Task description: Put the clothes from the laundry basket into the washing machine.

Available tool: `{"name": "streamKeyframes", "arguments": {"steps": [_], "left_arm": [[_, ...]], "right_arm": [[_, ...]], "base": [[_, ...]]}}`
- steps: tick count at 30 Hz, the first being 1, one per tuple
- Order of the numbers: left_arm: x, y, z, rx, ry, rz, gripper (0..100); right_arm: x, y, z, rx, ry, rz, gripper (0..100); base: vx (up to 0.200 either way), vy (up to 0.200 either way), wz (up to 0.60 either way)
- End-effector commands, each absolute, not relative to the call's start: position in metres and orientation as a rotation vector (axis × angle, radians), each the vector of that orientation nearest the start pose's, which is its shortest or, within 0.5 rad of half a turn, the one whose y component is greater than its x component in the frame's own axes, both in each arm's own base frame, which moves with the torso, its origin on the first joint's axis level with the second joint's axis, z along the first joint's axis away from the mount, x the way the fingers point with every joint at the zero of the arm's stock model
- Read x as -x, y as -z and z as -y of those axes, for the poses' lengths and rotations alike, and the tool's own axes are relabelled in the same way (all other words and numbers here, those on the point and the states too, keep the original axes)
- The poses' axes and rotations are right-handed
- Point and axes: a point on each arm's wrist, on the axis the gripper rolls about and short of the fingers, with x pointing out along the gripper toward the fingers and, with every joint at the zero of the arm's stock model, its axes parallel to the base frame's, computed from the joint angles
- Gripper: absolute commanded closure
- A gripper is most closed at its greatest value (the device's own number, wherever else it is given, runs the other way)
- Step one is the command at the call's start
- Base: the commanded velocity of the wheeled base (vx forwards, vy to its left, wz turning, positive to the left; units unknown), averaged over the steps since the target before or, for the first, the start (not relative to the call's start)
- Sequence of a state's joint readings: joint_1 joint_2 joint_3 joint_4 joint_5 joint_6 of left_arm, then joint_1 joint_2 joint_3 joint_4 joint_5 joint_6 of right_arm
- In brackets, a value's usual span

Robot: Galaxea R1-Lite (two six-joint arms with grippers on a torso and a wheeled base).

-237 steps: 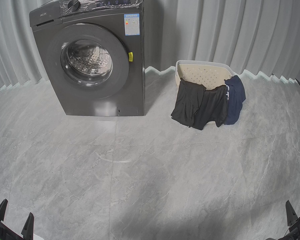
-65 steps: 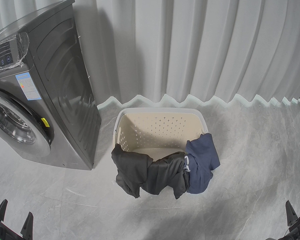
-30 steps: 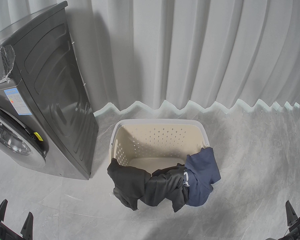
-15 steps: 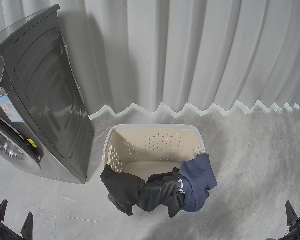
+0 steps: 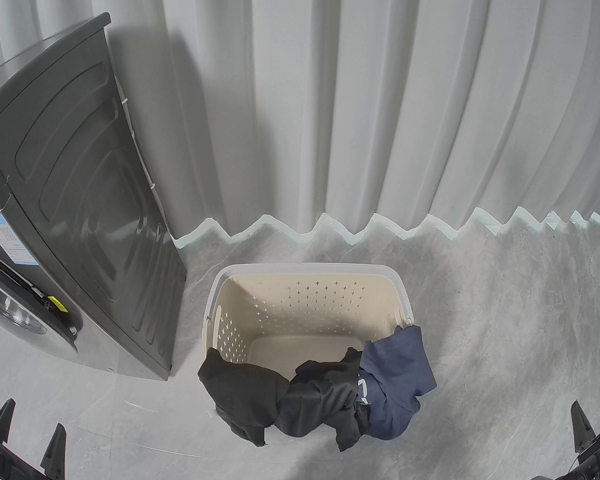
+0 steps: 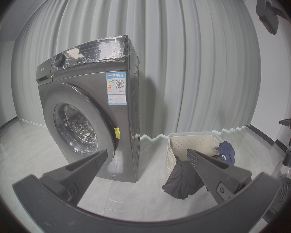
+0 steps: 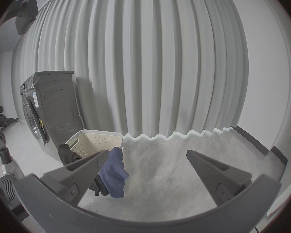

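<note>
The left gripper point(image 6: 146, 152) spans the frame's foreground, its two fingers point(image 6: 84, 169) spread wide with nothing held. Mid-frame behind them stands the washer point(image 6: 123, 120), its round door point(image 6: 76, 128) slightly open. Just beside the washer, on the grey floor point(image 6: 135, 194), sits the basket point(image 6: 192, 136). Dark clothes point(image 6: 182, 180) hang over its near rim, and a blue garment point(image 6: 227, 148) drapes its corner. A pleated curtain point(image 6: 190, 65) fills the background.
</note>
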State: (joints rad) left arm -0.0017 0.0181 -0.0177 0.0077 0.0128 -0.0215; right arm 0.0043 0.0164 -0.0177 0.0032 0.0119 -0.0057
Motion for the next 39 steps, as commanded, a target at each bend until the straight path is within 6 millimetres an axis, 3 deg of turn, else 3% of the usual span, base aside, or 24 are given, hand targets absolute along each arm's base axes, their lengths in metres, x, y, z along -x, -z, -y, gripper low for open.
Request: {"name": "streamKeyframes", "arguments": {"steps": [1,26,35,39], "left_arm": [[0.0229,-0.0751,-0.0003,0.023,-0.012,-0.006,0],[0.0229,-0.0751,-0.0003,0.023,-0.012,-0.006,0],[0.0229,-0.0751,-0.0003,0.021,-0.011,-0.006,0],[0.0229,-0.0751,-0.0003,0.021,-0.011,-0.006,0]], "right_arm": [[0.0229,-0.0756,-0.0002,0.006,-0.017,-0.001,0],[0.0229,-0.0756,-0.0002,0.006,-0.017,-0.001,0],[0.0229,-0.0756,-0.0002,0.006,-0.017,-0.001,0],[0.0229,-0.0756,-0.0002,0.006,-0.017,-0.001,0]], "base": [[0.0,0.0,0.0],[0.168,0.0,0.0],[0.0,0.0,0.0],[0.0,-0.2,0.0]]}}
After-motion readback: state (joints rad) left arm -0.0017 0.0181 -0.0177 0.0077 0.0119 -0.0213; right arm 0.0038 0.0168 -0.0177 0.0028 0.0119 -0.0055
